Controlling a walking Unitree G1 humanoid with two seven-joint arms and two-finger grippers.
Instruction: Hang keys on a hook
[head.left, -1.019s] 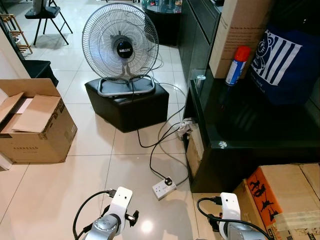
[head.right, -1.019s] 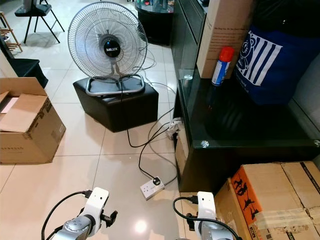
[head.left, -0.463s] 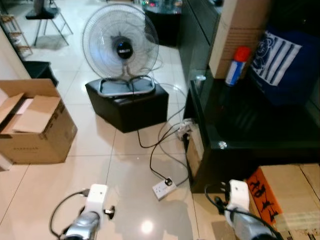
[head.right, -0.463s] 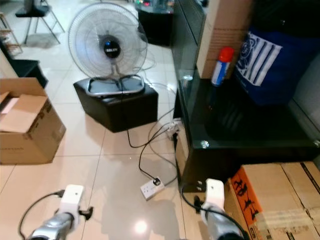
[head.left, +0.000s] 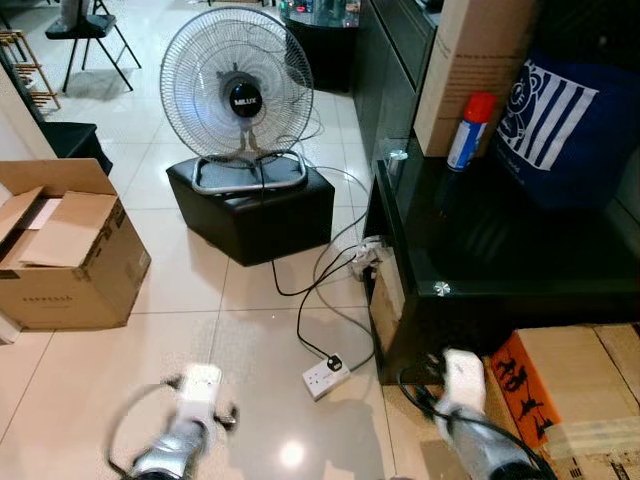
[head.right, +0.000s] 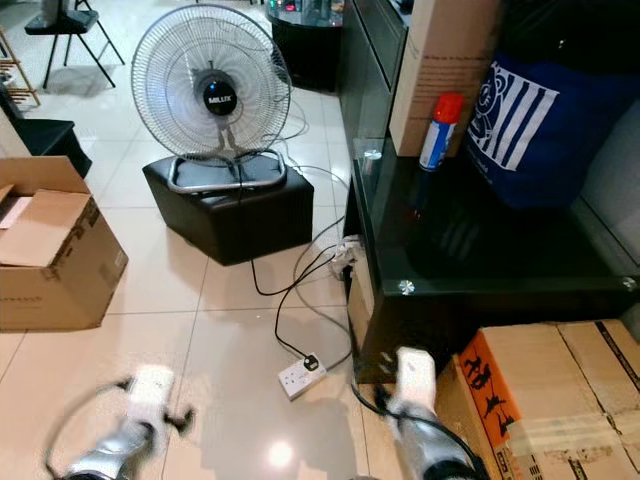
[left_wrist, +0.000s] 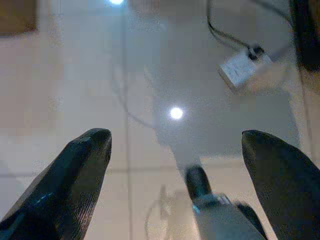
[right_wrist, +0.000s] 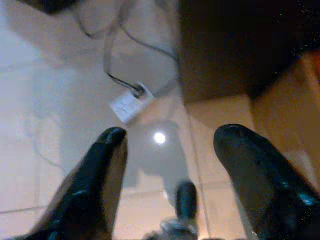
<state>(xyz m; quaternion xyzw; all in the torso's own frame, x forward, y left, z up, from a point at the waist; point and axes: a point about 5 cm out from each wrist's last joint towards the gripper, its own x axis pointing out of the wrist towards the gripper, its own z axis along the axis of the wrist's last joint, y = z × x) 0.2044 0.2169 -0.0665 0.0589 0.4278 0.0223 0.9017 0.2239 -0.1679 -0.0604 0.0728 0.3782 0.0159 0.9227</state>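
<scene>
A tiled floor (head.left: 180, 300) with a fan (head.left: 237, 98) and socket (head.left: 325, 375) lies below the left gripper (left_wrist: 175, 150) and right gripper (right_wrist: 170, 150), both spread and empty.

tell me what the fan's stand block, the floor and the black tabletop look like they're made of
The block under the fan: probably black faux leather, going by its soft sheen and padded edges. The floor: glossy glazed tile, with grout lines and a mirrored lamp spot. The tabletop: likely dark glass, as it reflects the spray can and has round metal corner fittings.
</scene>
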